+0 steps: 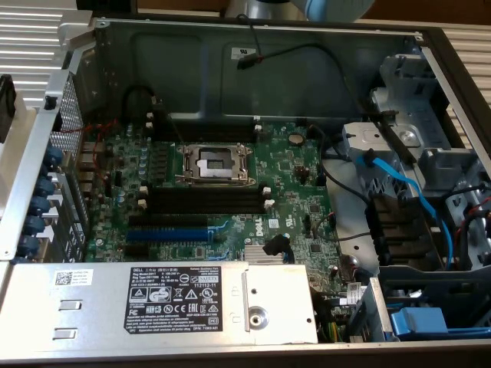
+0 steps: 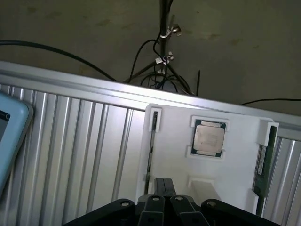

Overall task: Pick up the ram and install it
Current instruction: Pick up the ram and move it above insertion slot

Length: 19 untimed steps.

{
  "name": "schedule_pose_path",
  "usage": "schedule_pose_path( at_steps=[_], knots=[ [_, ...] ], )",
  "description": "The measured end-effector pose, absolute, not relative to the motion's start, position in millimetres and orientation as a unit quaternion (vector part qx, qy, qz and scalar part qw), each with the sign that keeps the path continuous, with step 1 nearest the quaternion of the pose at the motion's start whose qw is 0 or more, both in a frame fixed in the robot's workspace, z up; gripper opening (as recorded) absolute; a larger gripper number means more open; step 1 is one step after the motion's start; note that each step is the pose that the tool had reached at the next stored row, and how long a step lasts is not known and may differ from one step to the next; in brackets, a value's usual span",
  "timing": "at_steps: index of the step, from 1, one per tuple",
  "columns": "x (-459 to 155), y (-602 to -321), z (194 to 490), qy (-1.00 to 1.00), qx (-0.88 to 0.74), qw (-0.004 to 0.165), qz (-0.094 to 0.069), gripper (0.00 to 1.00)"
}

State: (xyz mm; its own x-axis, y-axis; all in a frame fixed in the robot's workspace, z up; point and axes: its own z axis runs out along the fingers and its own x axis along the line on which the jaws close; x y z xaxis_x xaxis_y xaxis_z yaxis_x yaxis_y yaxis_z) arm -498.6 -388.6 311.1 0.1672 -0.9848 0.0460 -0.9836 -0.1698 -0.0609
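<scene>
My gripper [image 2: 164,184] hangs above a white holder plate [image 2: 225,174], its two black fingers pressed together with nothing between them. A ram stick [image 2: 151,148] stands on edge in the plate's slot just beside the fingertips. A second ram stick [image 2: 261,162], green with a white label, sits in the slot at the plate's other side. A square processor chip [image 2: 209,138] lies between them. In the exterior view the open computer case shows the green motherboard [image 1: 295,172] with empty black memory slots [image 1: 203,201] below the processor socket [image 1: 215,162].
The holder plate rests on a ribbed metal table [image 2: 84,136] with cables and a stand behind it. A light blue device [image 2: 9,136] lies at the table's edge. In the case sit a labelled power supply [image 1: 153,295], blue cables [image 1: 418,199] and drive bays [image 1: 430,130].
</scene>
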Motion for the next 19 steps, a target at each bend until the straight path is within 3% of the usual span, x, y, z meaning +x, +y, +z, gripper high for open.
schedule_pose_path(
  at_steps=[19],
  knots=[
    [-495.2,-395.3,279.9,0.645,-0.764,0.016,-0.026,0.1]
  ],
)
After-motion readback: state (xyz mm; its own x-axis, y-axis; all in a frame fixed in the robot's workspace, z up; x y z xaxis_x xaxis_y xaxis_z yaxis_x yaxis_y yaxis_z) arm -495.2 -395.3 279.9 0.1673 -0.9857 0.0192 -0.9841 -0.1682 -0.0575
